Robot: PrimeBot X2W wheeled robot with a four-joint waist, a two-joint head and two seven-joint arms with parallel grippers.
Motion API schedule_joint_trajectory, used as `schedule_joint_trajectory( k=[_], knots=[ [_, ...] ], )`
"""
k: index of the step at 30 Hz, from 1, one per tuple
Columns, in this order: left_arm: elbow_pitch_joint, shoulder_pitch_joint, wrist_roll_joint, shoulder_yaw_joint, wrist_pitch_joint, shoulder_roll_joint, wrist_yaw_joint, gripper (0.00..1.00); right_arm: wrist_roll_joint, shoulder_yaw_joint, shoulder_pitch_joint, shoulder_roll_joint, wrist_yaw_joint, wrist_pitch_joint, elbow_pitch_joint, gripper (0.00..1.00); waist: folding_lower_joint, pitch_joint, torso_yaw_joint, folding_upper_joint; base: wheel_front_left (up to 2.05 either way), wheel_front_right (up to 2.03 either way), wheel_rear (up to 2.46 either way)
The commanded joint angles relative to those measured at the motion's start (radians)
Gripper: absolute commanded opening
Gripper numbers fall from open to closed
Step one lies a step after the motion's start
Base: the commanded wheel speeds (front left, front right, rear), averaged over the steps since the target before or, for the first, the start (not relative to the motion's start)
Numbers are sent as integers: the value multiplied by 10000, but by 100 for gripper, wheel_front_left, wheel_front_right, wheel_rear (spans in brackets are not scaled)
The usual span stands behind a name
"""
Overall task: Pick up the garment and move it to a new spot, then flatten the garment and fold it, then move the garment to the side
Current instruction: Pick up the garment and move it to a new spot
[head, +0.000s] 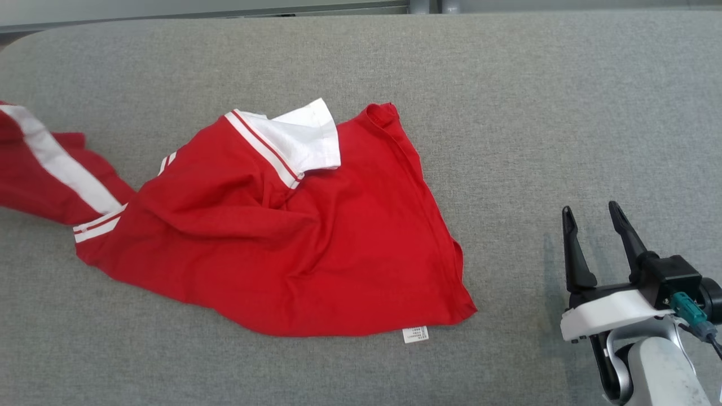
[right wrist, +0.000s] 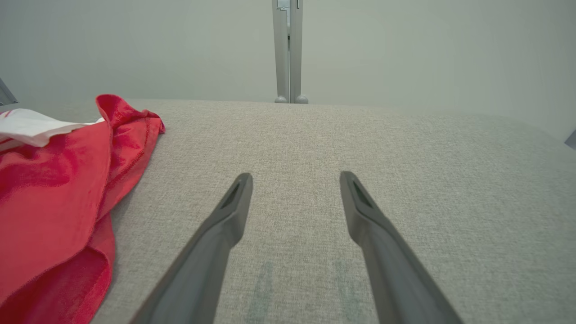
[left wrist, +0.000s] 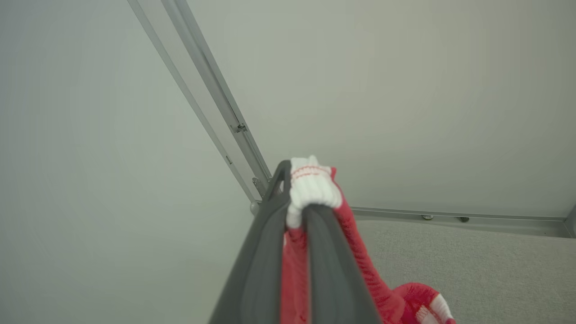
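A red garment (head: pixel 293 237) with white collar and white stripes lies crumpled on the grey padded table (head: pixel 507 84), stretched out toward the left edge of the head view. In the left wrist view my left gripper (left wrist: pixel 299 180) is shut on a white-trimmed red edge of the garment (left wrist: pixel 310 184), held up above the table. My right gripper (head: pixel 592 217) stands open at the lower right, to the right of the garment, with nothing between its fingers. In the right wrist view the garment (right wrist: pixel 54 189) lies to the left of the right gripper (right wrist: pixel 294 182).
A white care label (head: pixel 415 334) sticks out at the garment's near hem. A metal frame post (right wrist: pixel 288 49) and pale wall stand behind the table's far edge. Bare grey table (right wrist: pixel 405 157) stretches to the right of the garment.
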Motion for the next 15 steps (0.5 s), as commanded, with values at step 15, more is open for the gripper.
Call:
schedule_joint_trajectory(
  k=[15],
  knots=[
    [3647, -1080, 197, -789, -1709, -1601, -984, 0, -189, 354, -1005, -220, 1, -31, 1, 100, 0, 1535, -477, 68, 0, 0, 0]
  ],
)
